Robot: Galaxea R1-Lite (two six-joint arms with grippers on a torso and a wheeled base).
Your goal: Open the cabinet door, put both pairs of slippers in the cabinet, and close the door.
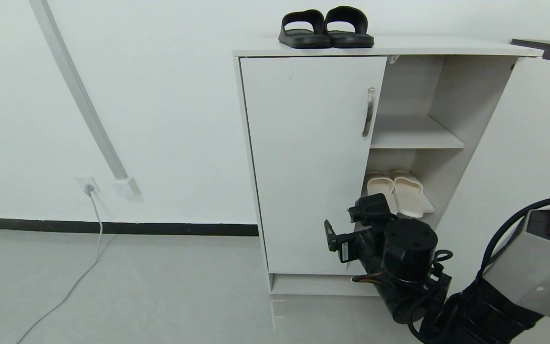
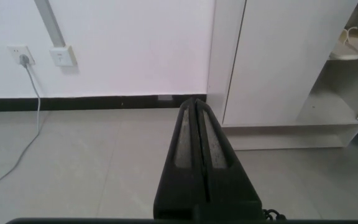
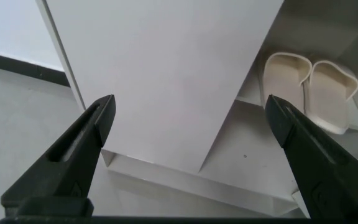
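Right now the white cabinet (image 1: 447,47) stands against the wall with its left door (image 1: 308,162) shut and its right door (image 1: 533,143) swung wide open to the side. A slim metal handle (image 1: 368,112) runs upright along the shut door's inner edge.

One pair of slippers (image 1: 326,28), black with broad straps, sits side by side on the cabinet's top board, toes toward the wall. The other pair, cream slippers (image 1: 399,191), lies side by side inside the open compartment on the lower shelf (image 1: 428,206), under the bare upper shelf (image 1: 413,136). The right wrist view shows them (image 3: 309,87) as pale and smooth with rounded ends, with the cabinet's bottom board (image 3: 253,155) below them.

The right gripper (image 1: 351,222) hangs low in front of the cabinet, near the inner edge of the shut door and just short of the cream pair; its jaws are spread wide and hold nothing (image 3: 189,106). The left gripper (image 2: 195,109) is low over the grey floor (image 2: 92,162), aimed at the cabinet's lower left corner, its two fingers pressed flat together with nothing between them.

A grey cable (image 1: 89,258) trails from a wall socket (image 1: 87,184) down across the floor, well apart from the cabinet.
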